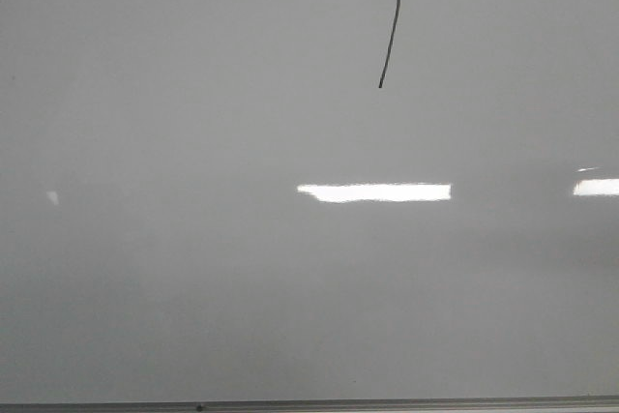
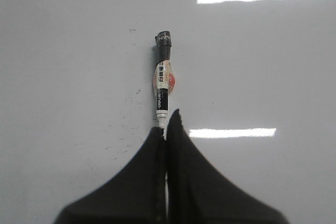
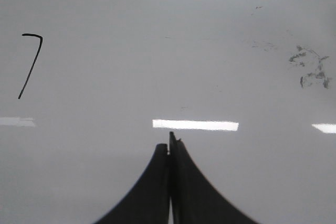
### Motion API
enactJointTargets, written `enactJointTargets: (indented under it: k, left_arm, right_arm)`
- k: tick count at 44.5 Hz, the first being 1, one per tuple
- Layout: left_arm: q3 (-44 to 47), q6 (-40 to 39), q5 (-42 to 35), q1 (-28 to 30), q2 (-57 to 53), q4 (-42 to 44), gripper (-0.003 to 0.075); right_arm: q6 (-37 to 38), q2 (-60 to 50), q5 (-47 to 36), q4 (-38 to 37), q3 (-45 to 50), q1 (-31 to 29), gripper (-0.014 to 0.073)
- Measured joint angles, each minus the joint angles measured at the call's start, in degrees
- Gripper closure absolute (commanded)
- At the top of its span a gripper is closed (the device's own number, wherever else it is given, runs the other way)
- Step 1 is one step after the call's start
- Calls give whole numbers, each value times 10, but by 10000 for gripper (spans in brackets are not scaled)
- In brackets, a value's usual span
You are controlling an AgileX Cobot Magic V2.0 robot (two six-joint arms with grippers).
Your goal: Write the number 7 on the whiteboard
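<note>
Marker (image 2: 163, 82) lies straight out ahead of my closed left pincer (image 2: 167, 124), not held; right pincer (image 3: 169, 145) is closed on nothing, and the number 7 (image 1: 387, 36) sits high on the whiteboard (image 1: 193, 287).

Thin dark hand-drawn number 7 (image 1: 387, 31) on glossy pale-grey whiteboard (image 1: 193, 268).
Short top bar, long slightly slanted stem; the 7 sat in the board's far part, right of centre.
</note>
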Motion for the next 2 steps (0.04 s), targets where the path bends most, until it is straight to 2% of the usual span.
enactJointTargets:
  k: [2]
  left_arm:
    - [0, 0, 0, 0, 0, 0, 741]
  right_arm:
    - [0, 0, 0, 0, 0, 0, 661]
